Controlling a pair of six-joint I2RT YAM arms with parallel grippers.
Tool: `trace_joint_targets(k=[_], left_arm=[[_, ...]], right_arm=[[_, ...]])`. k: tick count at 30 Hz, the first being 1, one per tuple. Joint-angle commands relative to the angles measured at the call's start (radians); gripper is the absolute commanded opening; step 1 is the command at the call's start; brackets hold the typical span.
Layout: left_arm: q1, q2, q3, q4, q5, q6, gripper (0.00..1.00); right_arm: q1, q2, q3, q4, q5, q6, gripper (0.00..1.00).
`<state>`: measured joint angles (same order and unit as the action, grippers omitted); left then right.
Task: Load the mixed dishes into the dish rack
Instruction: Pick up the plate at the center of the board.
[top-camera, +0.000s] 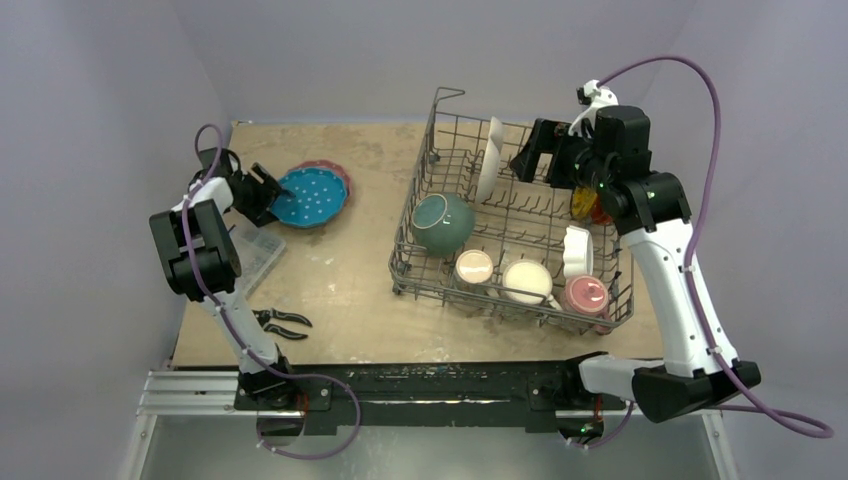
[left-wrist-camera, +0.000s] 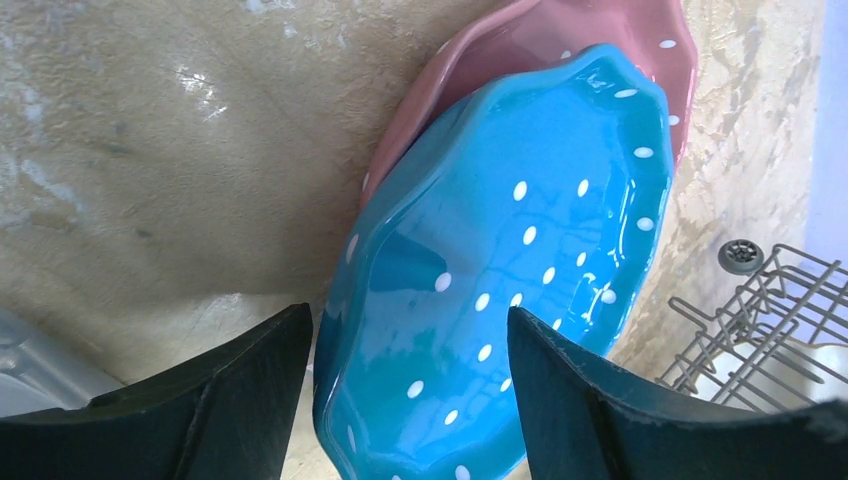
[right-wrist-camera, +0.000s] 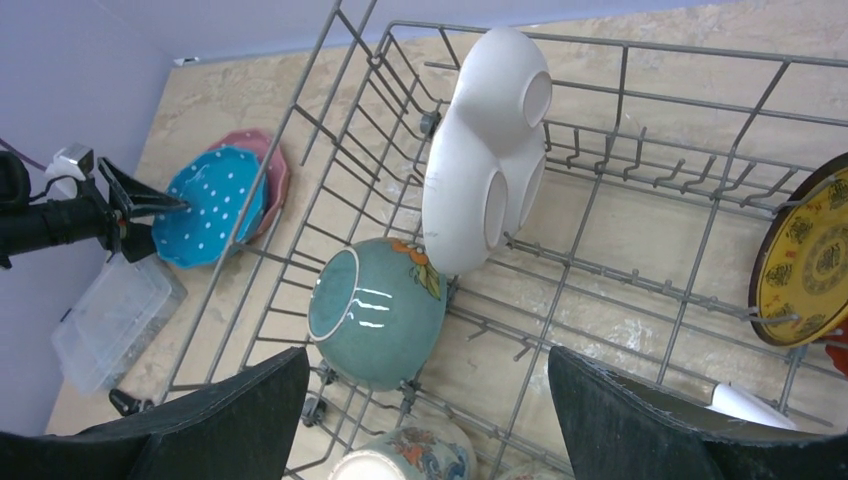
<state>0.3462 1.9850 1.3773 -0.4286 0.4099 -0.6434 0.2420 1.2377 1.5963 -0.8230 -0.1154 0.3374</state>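
**Blue dotted plate sits between spread left jaws**

Top view: the left gripper (top-camera: 263, 190) meets the blue white-dotted scalloped plate (top-camera: 312, 197), which is stacked on a pink plate (top-camera: 336, 169) well left of the grey wire dish rack (top-camera: 414, 200). The right gripper (top-camera: 530, 160) hovers over the rack.

Left wrist: the jaws straddle the blue rim; contact is unclear.

Right wrist: the jaws are spread above the racked teal round bowl (right-wrist-camera: 385, 315); a yellow patterned plate (right-wrist-camera: 810, 260) is cut off.

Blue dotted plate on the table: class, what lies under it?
A pink plate lies under the blue plate; only part of its rim shows. The rest is covered, so nothing more beneath can be told.
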Motion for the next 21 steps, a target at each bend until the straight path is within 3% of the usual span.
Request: trace_joint_targets(k=[1, 9, 13, 21], left_arm=[[0.016, 0.022, 0.04, 0.029, 0.073, -0.026, 0.69], [0.027, 0.03, 0.047, 0.01, 0.112, -0.019, 0.24], [0.037, 0.01, 0.03, 0.015, 0.135, -0.003, 0.08], [0.042, -0.09, 0.001, 0.018, 0.191, -0.01, 0.0]], right_arm=[[0.001, 0.014, 0.061, 0.036, -0.009, 0.031, 0.9], [0.0, 0.017, 0.048, 0.063, -0.021, 0.083, 0.9], [0.001, 0.0, 0.024, 0.068, 0.001, 0.101, 0.9], [0.001, -0.067, -0.061, 0.09, 0.022, 0.121, 0.9]])
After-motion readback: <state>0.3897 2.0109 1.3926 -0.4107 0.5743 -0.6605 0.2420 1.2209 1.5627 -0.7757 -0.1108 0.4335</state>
